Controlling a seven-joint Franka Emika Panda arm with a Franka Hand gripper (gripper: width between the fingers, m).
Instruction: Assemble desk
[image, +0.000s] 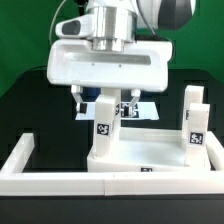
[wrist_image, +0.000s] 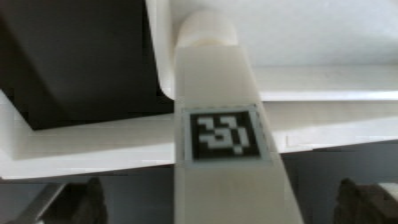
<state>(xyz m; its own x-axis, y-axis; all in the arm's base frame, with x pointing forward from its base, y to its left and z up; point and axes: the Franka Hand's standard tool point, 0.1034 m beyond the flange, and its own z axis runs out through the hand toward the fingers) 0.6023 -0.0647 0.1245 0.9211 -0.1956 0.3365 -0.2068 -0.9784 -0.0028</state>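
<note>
We see the arm's gripper (image: 112, 103) low over the desk panel (image: 140, 152), w/ its big white hand housing spread wide above it. A leg (image: 103, 122) stands upright right under the gripper, its black-and-white tag (image: 102, 128) facing us, at the panel's corner toward the exterior view's left. The fingers (image: 126, 107) hang close beside the leg's top — they don't grip it, they are just near it. In the wrist view the same leg (wrist_image: 226, 120) runs down the middle of the frame, tag (wrist_image: 226, 133) sharp, w/ dark finger tips (wrist_image: 71, 203) at both sides well apart from it there, and the panel's rim (wrist_image: 338, 90) behind. Toward the exterior view's right, two more legs stand on the panel: one nearer us (image: 197, 133) w/ a tag, one (image: 192, 101) behind it. The low white border wall (image: 20, 160) wraps the front and sides. Behind the gripper, a flat marker board (image: 140, 108) lies on the black table (image: 40, 100) — mostly hidden.
</note>
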